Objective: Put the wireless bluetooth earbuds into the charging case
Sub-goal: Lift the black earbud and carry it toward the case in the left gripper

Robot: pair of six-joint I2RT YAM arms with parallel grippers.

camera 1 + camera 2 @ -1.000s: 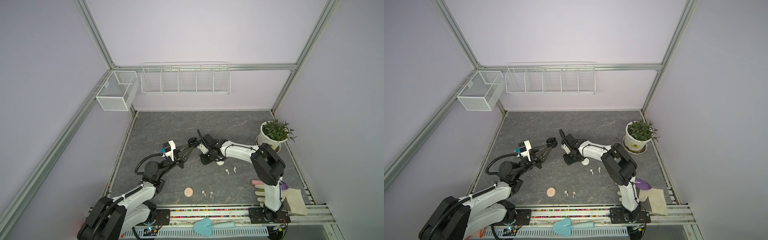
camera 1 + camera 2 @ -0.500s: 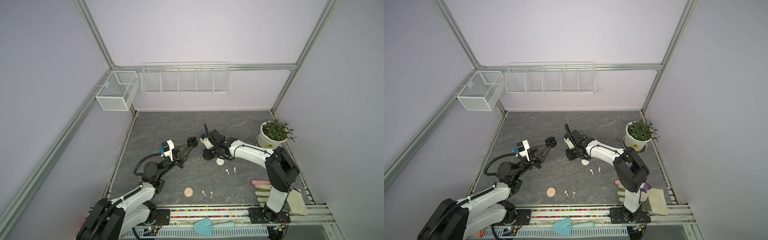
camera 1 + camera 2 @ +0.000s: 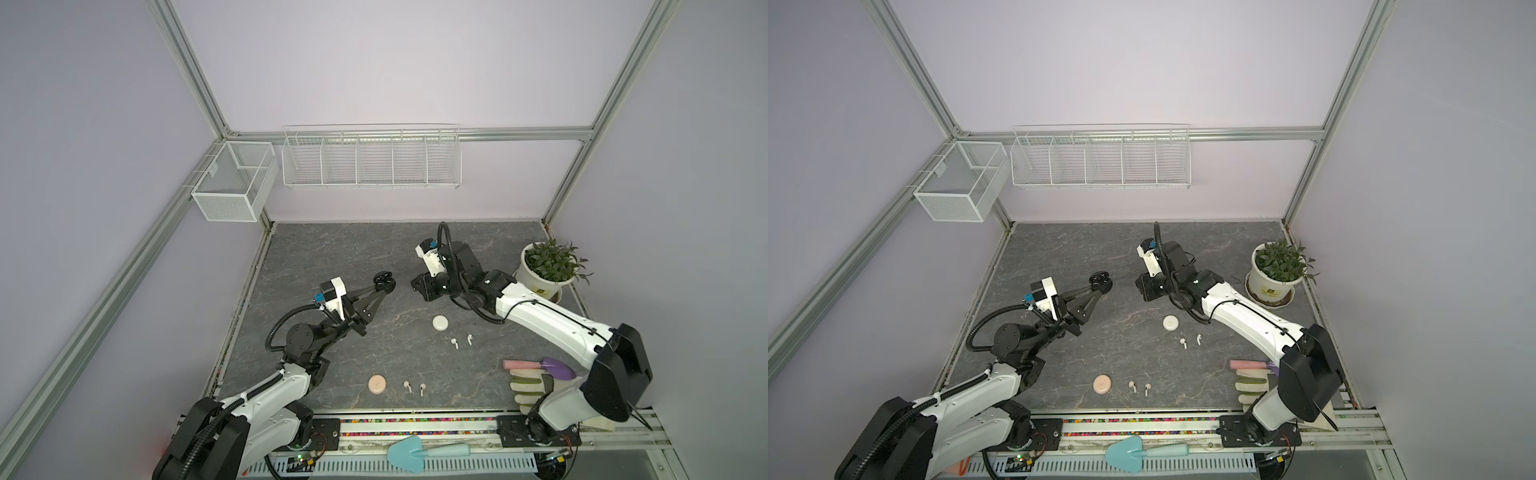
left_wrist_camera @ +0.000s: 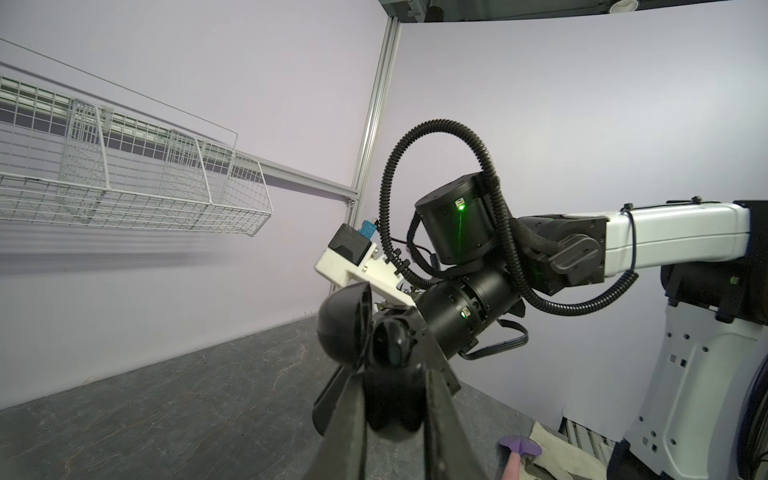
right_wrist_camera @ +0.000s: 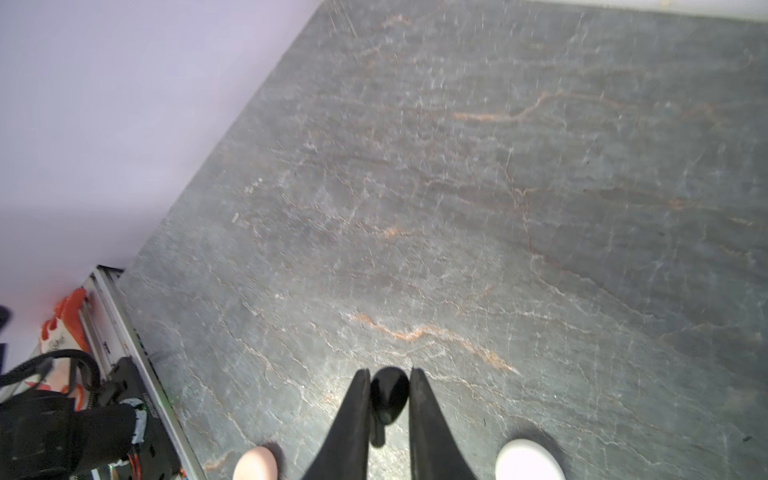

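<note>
My left gripper [image 3: 384,279] [image 4: 392,374] is shut on a black charging case [image 4: 390,399] and holds it off the table, its lid [image 4: 343,328] open; both top views show it [image 3: 1101,279]. My right gripper [image 3: 420,286] [image 5: 389,374], just right of that case, is shut on a black earbud [image 5: 388,395], stem between the fingers. A white case [image 3: 440,322] lies beside two white earbuds [image 3: 454,343]. Near the front, a pink case [image 3: 377,384] lies beside two pale earbuds [image 3: 407,386]. The contents of the black case cannot be made out.
A potted plant [image 3: 544,274] stands at the right edge. Garden gloves [image 3: 532,386] and a purple trowel [image 3: 557,368] lie by the right arm's base. A blue trowel [image 3: 415,453] rests on the front rail. Wire baskets [image 3: 370,158] hang on the back wall.
The right arm's elbow has swung out to the right and its gripper has drawn back a little from the black case. The left gripper has barely moved.
</note>
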